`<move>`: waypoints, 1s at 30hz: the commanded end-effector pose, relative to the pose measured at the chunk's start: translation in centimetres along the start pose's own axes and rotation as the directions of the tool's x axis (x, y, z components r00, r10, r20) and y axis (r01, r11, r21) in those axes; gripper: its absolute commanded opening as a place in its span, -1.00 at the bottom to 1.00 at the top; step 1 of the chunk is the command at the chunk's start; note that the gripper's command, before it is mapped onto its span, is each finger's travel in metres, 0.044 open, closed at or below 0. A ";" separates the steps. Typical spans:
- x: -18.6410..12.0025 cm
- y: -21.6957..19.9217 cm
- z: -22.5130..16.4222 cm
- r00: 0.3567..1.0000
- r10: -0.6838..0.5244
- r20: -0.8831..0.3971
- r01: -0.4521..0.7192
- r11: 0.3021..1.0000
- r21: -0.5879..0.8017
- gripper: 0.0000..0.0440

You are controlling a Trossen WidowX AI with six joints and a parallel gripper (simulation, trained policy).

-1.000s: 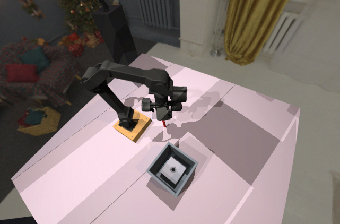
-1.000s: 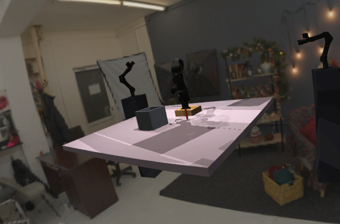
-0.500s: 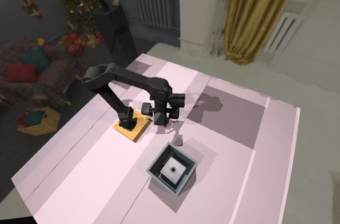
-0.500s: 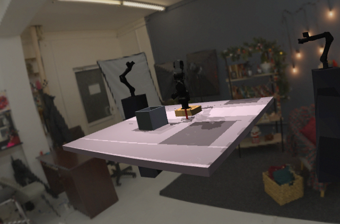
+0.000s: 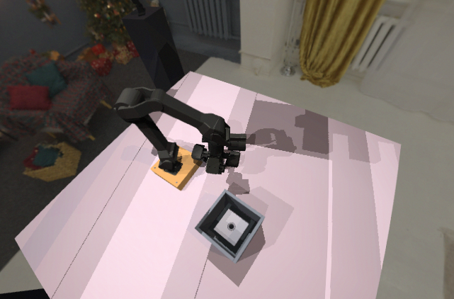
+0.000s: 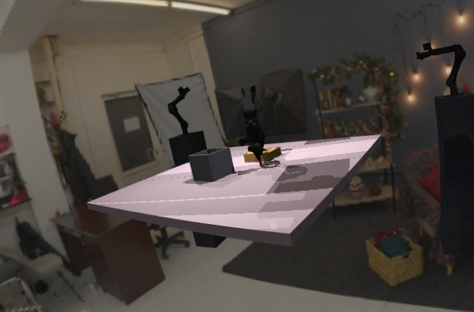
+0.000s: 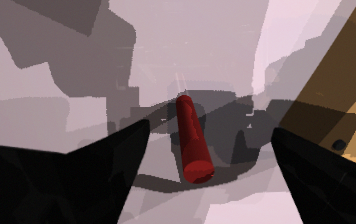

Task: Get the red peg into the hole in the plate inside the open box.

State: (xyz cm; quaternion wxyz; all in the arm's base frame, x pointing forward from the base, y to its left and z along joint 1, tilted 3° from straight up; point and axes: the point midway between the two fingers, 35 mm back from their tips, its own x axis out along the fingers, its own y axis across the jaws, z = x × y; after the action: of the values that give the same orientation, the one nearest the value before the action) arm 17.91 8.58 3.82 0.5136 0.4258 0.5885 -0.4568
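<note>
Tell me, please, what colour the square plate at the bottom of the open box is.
The plate is white; the top view shows it best.

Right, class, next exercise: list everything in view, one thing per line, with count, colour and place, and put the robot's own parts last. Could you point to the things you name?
table (image 5: pixel 285 227) (image 6: pixel 165 201): one, pale pink, under the work
open box (image 5: pixel 205 217) (image 6: pixel 212 166): one, grey, on the table
plate (image 5: pixel 223 227): one, whitish with a central hole, at the box's bottom
red peg (image 6: pixel 261 163) (image 7: pixel 191 140): one, red, standing on the table between the open fingers
curtain (image 5: pixel 321 42): one, gold, beyond the table
sofa (image 5: pixel 69 96): one, patterned, off the table
basket (image 5: pixel 71 159) (image 6: pixel 394 268): one, yellowish, on the floor
base plate (image 5: pixel 181 185) (image 6: pixel 273 152): one, orange, under the arm
arm (image 5: pixel 184 110) (image 6: pixel 250 101): one, black, above the table
gripper (image 7: pixel 210 130): one, black, open around the peg
</note>
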 end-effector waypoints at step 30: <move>-4.4 3.8 -0.3 0.973 0.217 -0.076 -0.218 0.976 -0.010 -1.00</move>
State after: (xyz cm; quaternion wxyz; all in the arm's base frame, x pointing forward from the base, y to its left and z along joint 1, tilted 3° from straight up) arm 21.52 9.50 6.47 0.5365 0.4878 0.5667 -0.3914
